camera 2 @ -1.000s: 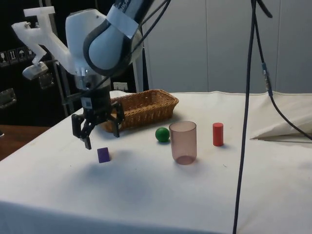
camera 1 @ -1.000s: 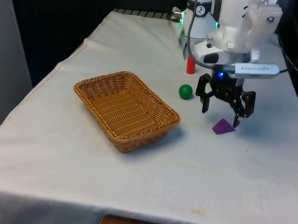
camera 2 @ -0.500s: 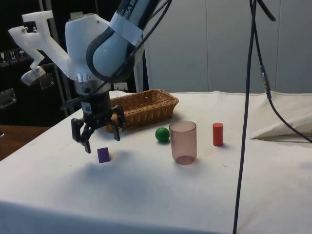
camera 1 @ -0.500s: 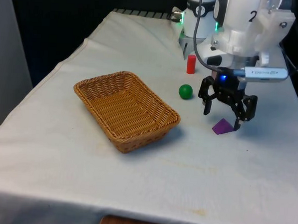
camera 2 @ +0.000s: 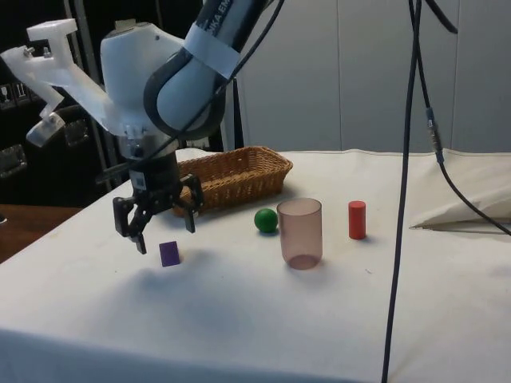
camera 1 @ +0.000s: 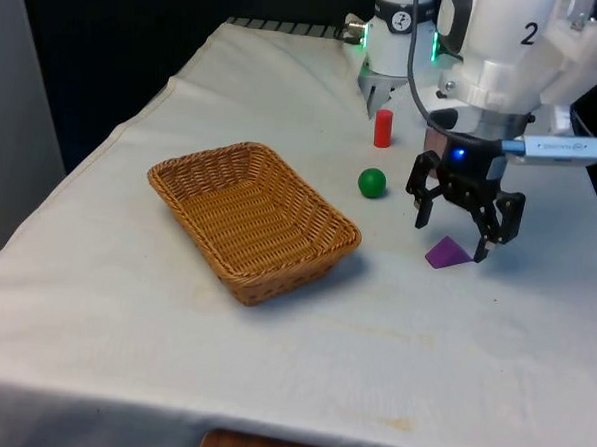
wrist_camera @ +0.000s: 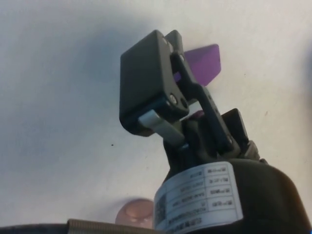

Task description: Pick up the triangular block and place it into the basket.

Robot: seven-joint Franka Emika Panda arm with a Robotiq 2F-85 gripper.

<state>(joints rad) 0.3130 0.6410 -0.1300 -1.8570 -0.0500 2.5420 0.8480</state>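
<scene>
The black two-finger gripper [camera 1: 464, 230] hangs just above the small purple triangular block [camera 1: 447, 253], lower right of centre in the front view, jaws spread wide and holding nothing. I'd centre over the block first, then drop straight down so the jaws land on its flat faces, not the slope. The woven wicker basket [camera 1: 186, 181] sits well apart, middle left on the worktop [camera 1: 113, 314].

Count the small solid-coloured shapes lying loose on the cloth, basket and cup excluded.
3: a red cylinder farthest back, a green ball nearer the basket, and a purple triangular block beneath the gripper.
</scene>
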